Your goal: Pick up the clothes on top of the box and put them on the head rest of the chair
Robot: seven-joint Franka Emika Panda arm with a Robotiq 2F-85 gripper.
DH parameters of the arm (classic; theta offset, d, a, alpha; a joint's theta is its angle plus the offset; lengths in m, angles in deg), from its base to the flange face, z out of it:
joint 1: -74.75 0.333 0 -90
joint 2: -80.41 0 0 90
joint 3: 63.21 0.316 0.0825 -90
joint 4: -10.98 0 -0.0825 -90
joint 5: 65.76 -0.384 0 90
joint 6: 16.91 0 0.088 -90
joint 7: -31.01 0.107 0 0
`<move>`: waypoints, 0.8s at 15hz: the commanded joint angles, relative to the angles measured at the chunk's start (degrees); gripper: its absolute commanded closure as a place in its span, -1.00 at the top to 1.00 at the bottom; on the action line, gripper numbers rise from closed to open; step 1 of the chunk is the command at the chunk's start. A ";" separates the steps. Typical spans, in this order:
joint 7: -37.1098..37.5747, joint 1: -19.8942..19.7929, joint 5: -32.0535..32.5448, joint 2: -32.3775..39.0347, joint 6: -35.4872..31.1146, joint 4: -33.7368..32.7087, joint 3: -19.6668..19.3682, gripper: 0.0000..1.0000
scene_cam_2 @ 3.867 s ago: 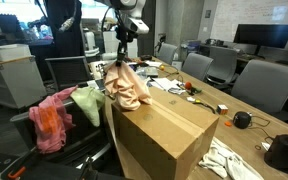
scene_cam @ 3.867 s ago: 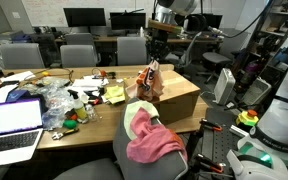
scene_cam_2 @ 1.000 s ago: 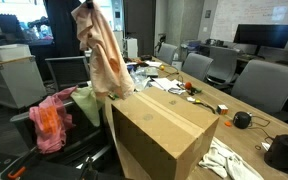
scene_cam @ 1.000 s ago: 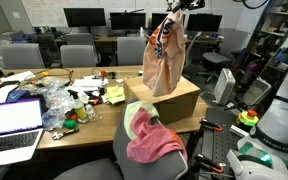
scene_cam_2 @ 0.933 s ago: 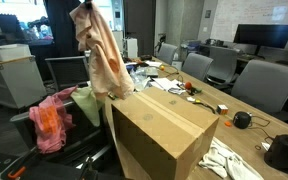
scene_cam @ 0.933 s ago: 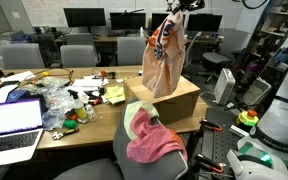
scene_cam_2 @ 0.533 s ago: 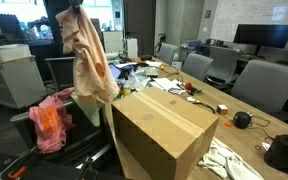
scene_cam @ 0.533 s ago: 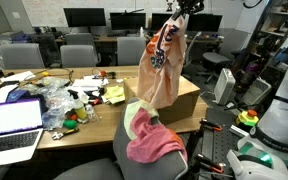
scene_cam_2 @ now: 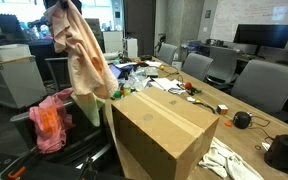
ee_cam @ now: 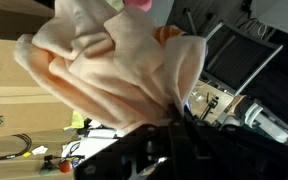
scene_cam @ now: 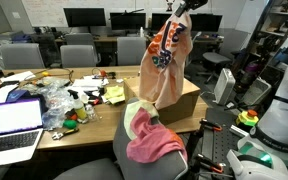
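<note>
Dangling from clamped pincer (scene_cam: 177, 8) — pale garment (scene_cam: 164, 65) beside closed box (scene_cam_2: 164, 130)

The hand (scene_cam: 174, 10) hung high, close to the top edge in an exterior view, pointing downward with its fingers pinched tight on the top of the pale garment (scene_cam: 165, 65). Just above it only the dark wrist showed (the middle of the arm ran out of the picture). In the wrist view the dark fingers (ee_cam: 176, 135) sat pressed together, half buried in folds of cloth.
</note>
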 commanded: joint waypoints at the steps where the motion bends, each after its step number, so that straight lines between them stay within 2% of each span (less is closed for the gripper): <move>1: -2.16 1.76 1.94 0.79 3.41 -3.61 0.85 -0.98; 12: -3.27 4.56 3.03 9.01 3.61 -10.84 4.41 -0.98</move>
